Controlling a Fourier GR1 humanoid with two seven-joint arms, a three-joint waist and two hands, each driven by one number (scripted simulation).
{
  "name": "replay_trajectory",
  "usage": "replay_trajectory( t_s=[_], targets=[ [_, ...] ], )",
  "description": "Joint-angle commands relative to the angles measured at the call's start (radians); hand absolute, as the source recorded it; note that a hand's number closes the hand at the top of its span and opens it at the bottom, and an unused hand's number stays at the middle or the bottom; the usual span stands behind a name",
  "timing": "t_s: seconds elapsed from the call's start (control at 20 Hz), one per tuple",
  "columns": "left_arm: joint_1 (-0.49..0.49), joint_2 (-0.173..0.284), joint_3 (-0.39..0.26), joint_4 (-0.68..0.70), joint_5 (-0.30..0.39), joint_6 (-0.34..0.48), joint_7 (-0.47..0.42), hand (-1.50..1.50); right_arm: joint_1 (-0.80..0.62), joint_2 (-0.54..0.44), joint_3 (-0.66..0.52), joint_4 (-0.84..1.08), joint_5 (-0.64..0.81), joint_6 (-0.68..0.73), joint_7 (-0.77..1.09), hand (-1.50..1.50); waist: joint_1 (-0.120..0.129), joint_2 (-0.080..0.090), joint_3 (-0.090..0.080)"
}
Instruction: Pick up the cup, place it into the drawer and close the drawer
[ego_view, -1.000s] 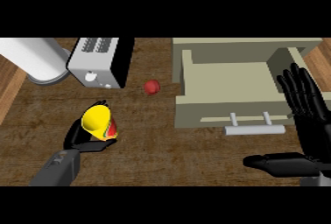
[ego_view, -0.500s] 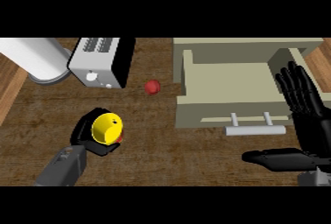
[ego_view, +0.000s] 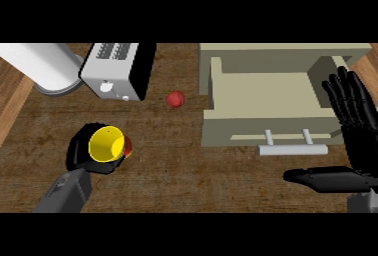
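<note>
- Since a second ago, the yellow cup (ego_view: 108, 145) has turned in the left robot hand (ego_view: 90, 155). Before, it lay more on its side with red showing; now its open mouth faces up. It has also shifted a little toward the left edge of the counter (ego_view: 192, 170).
- The left robot hand is curled round the cup, with dark fingers wrapping its left side and bottom. A bit of red shows at the cup's right side.
- The cup is over the left part of the counter, near the front edge, well apart from the drawer (ego_view: 266, 100).
- The right robot hand (ego_view: 347, 150) has stayed at the right edge of the counter. It is wide open, with straight fingers pointing up and the thumb sticking out to the left. It holds nothing.
- The drawer is pulled open, just left of the right robot hand. Its handle (ego_view: 292, 149) faces the front edge.
- A small red thing (ego_view: 175, 99) lies on the counter between the drawer and the toaster (ego_view: 118, 72).
- A white roll (ego_view: 40, 67) stands in the back left corner, beside the toaster.
</note>
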Motion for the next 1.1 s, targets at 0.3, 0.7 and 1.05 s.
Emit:
replay_trajectory(
  t_s=[0.3, 0.7, 1.05],
  targets=[
    [-0.005, -0.046, 0.008, -0.139, 0.05, -0.037, -0.124, 1.5, 0.01, -0.004, -0.009, -0.011, 0.001, -0.004, 0.031, -1.5, 0.013, -0.01, 0.003],
    [-0.121, -0.103, -0.088, -0.412, 0.034, 0.127, 0.127, 1.5, 0.026, -0.029, -0.07, -0.001, -0.042, 0.017, -0.003, -1.5, 0.022, -0.014, 0.005],
    [-0.232, -0.179, -0.174, -0.647, 0.022, 0.286, 0.41, 1.5, 0.062, -0.026, -0.057, -0.025, -0.037, 0.03, -0.005, -1.5, 0.019, -0.014, 0.004]
  ],
)
